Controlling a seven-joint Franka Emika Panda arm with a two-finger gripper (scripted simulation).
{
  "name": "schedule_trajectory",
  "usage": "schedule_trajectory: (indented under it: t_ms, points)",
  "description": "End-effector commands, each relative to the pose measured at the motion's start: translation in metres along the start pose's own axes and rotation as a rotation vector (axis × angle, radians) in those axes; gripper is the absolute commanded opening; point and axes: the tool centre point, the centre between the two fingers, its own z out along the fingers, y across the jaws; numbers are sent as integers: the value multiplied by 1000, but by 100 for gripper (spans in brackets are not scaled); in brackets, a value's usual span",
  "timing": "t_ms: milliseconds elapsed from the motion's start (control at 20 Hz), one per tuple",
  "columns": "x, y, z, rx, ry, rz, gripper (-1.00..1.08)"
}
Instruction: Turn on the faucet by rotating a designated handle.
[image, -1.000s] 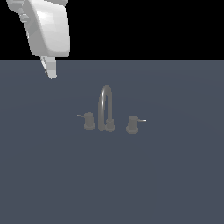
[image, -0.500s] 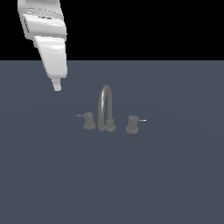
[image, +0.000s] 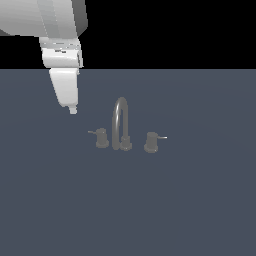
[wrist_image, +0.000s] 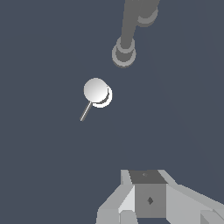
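The faucet (image: 121, 125) is a dull-grey arched spout on a round base. The handle (image: 102, 138) is the stubby knob on the exterior view's left of the spout, with a thin dark lever pointing left. The twin knob (image: 151, 142) with a bright-tipped lever stands on the right. My gripper (image: 73, 110) hangs from the white arm, up and to the left of the handle, apart from it; its fingers look shut and empty. In the wrist view the handle (wrist_image: 97, 92) and the spout base (wrist_image: 124, 52) lie ahead of my gripper (wrist_image: 146, 179).
The faucet set stands on a flat dark blue-grey surface (image: 190, 200) that fills the lower part of the exterior view. The background above it is black. No other objects show.
The arm has come down and toward the exterior view's right, bringing the gripper tip nearer the left handle. The faucet and both knobs have not moved.
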Motion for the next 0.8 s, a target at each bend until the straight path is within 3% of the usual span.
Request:
schedule_trajectory:
  t_ms: [0,750]
  points:
    - [5,-10,12,0,3,48,-100]
    - [50,-74,91,-4,16,374,-100]
